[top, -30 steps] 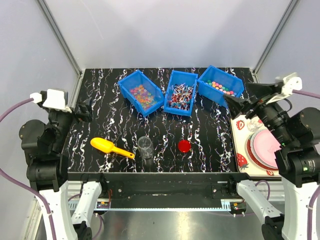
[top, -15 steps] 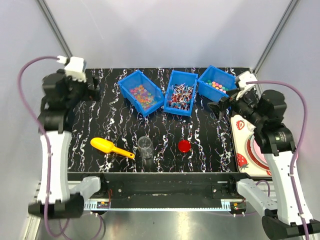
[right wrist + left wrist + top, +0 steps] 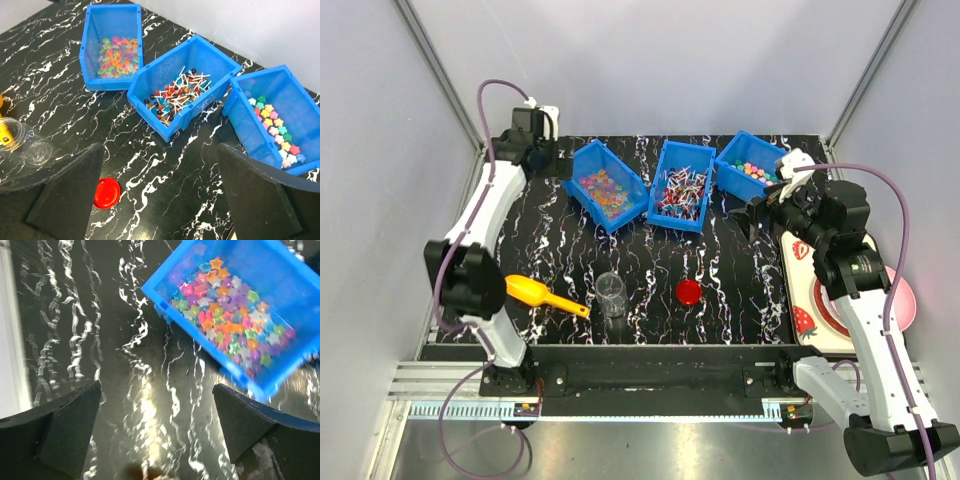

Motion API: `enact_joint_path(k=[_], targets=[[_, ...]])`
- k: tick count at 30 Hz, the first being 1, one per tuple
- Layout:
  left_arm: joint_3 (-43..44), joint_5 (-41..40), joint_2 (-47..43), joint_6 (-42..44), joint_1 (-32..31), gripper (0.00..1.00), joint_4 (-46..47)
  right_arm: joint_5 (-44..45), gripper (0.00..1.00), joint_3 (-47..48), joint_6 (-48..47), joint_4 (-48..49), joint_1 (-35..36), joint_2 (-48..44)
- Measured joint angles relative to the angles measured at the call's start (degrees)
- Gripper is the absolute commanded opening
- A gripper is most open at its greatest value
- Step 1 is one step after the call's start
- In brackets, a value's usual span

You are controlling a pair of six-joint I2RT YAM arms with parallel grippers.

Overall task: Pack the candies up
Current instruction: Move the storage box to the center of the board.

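Left gripper (image 3: 156,390): jaws wide, empty — just beside blue plastic bin (image 3: 295,275) of tiny star-shaped candies (image 3: 227,322).
Right gripper (image 3: 160,150): jaws wide, nothing held.

Readable text: none in any view.
Blue bins (image 3: 202,107): no label legible.
Strawberry-print tray (image 3: 800,285): fruit pattern only, no words.

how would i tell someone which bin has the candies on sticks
Look at the black marbled table: three blue bins stand in a row along its far edge. Take the middle bin. It alone holds dark red sweets on white sticks, while the left bin and right bin hold loose star candies.
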Motion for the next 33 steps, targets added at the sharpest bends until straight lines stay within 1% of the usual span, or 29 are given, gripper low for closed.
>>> enact_joint_path(k=[6, 11, 24, 33], targets=[[7.21, -0.15, 12.39, -4.28, 0.02, 0.99, -1.81, -0.17, 1.0, -1.33, -0.09, 0.87, 0.0, 0.85], [9.86, -0.13, 18.69, -6.23, 0.02, 0.99, -2.97, -0.26, 1.0, -1.57, -0.09, 1.11, 0.0, 1.7], [16.87, -0.83, 26.14, -8.59, -0.09, 0.99, -3.74, -0.7, 1.0, -2.01, -0.09, 1.33, 0.0, 1.79], [17.14, -2.14, 27.98, -9.11, 0.22, 0.98, -3.98, -1.31, 1.0, -2.4, -0.09, 1.33, 0.0, 1.79]])
